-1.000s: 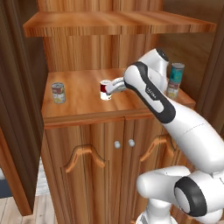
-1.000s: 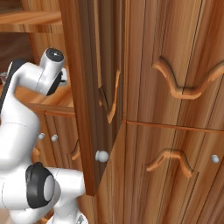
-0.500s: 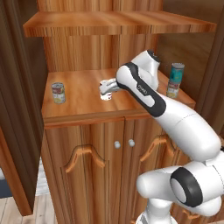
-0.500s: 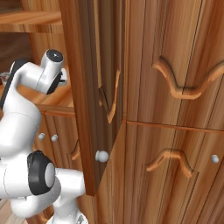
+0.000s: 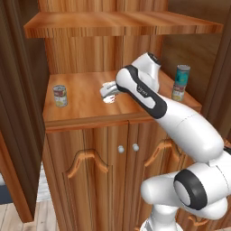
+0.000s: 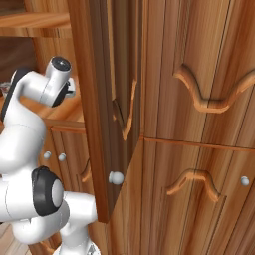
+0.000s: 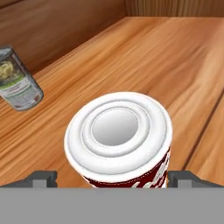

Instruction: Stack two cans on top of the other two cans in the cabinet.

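Soft, even rendered light — bright across the wooden shelf (image 5: 81,103), dim in the cabinet's (image 5: 18,113) recesses, shadows faint, everything slightly blurry, no glare.

Colours on the cabinet shelf

The cabinet (image 5: 90,113) is warm brown wood with silver knobs. The near can (image 7: 120,140) has a white ringed lid and dark red label with white script. The stacked can (image 5: 182,74) is teal; the far can (image 5: 60,95) shows red, white, yellow.
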Controlling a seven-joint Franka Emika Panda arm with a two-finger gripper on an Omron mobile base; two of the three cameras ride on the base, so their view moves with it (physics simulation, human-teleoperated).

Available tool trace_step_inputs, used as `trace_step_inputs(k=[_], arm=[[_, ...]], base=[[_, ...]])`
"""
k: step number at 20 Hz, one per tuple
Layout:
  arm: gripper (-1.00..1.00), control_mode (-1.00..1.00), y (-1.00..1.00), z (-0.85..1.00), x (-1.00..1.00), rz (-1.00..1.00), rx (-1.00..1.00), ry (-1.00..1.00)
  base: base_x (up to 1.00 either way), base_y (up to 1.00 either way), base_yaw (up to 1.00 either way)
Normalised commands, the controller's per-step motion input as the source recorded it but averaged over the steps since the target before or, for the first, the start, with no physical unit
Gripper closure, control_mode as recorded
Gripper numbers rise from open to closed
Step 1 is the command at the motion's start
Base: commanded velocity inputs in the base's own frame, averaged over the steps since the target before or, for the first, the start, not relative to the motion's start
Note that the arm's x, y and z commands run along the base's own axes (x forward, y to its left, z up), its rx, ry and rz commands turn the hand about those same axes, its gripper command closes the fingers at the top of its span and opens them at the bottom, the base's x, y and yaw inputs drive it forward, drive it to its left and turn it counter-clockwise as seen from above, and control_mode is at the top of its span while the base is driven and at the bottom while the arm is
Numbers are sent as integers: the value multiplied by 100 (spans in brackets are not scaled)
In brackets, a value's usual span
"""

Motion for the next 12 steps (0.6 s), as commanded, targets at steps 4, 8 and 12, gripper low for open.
trace_step_inputs(k=[4,8,12], arm=[[-100,-100,7,-8,13,0,0,-4],[-100,-100,0,-2,9,0,-1,-4],[-100,-100,0,-5,10,0,0,-1]], base=[[0,0,0],[0,0,0],[0,0,0]])
